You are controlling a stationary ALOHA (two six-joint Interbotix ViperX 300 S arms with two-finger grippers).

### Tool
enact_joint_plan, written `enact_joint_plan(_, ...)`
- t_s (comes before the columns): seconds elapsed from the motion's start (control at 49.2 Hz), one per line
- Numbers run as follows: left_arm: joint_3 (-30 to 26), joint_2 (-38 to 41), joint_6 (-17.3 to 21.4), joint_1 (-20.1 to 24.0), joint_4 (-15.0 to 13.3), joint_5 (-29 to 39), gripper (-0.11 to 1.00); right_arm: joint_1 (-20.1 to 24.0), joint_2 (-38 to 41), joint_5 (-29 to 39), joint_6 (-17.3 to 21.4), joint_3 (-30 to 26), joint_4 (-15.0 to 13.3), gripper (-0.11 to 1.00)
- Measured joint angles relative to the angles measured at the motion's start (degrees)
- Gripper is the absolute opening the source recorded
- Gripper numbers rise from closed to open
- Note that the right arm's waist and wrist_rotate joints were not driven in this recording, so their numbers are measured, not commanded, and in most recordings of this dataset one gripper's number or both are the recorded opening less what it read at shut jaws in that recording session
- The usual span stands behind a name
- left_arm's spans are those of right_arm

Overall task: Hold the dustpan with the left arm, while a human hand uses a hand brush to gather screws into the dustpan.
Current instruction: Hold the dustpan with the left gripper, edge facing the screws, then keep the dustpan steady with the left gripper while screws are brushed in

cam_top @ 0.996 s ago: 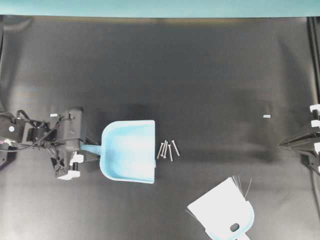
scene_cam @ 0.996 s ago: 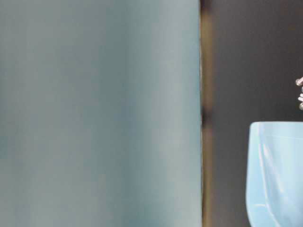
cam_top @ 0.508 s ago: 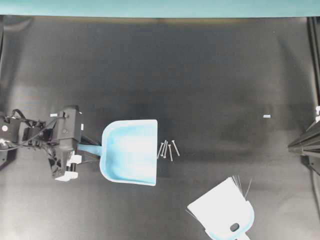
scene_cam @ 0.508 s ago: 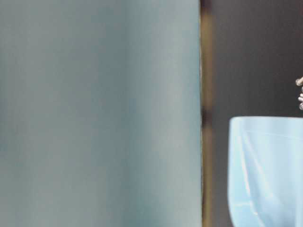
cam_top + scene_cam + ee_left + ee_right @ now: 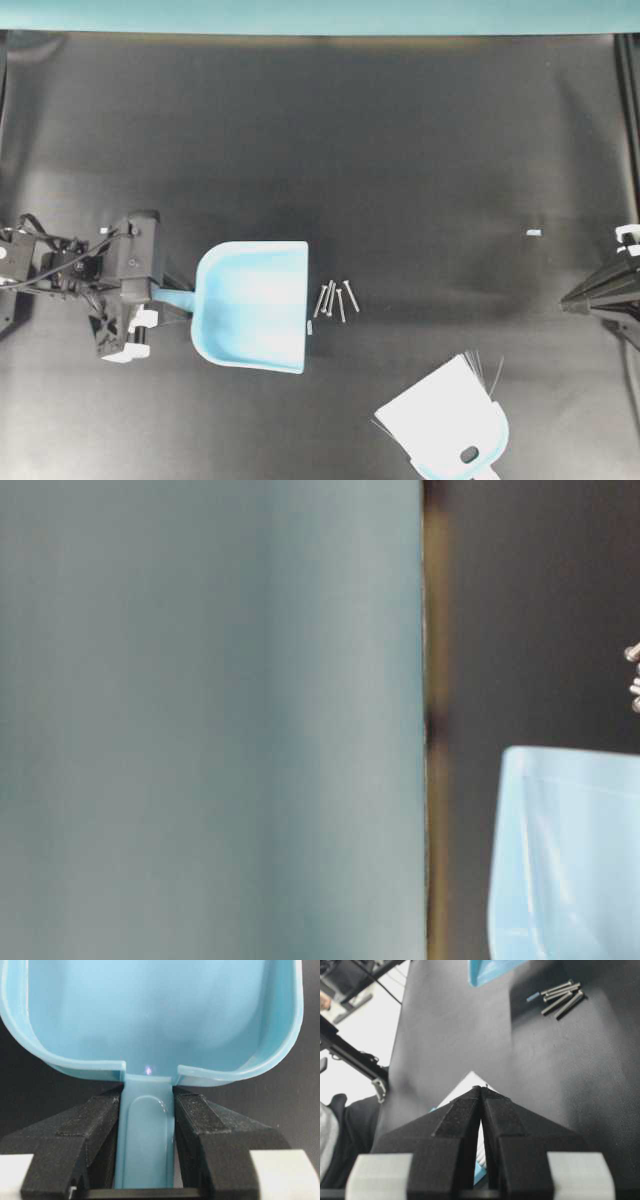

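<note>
Light blue dustpan (image 5: 252, 305) mouth faces clustered silver screws (image 5: 336, 298) just beside.

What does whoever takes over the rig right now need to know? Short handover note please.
Left gripper: shut on the dustpan handle, mouth facing the screws.
Right gripper: shut, empty, at the right edge.
Screws: clustered on the mat just off the dustpan mouth, none inside.
Hand brush: lying near the bottom edge, untouched; no human hand in view.
Done: dustpan gripped.
Left: hold steady while the screws get swept in.
</note>
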Motion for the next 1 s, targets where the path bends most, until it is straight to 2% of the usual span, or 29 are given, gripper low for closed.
enact_joint_plan(0.65,0.09,-0.44,0.62,3.08,0.09,2.64,0.29,0.0,0.0,-0.09,0.09,0.0,0.0,0.0)
enact_joint_plan(0.996,-3.69,4.83,2.11,3.96,0.09,9.4,0.29,0.0,0.0,-0.09,0.09,0.0,-0.09,0.0)
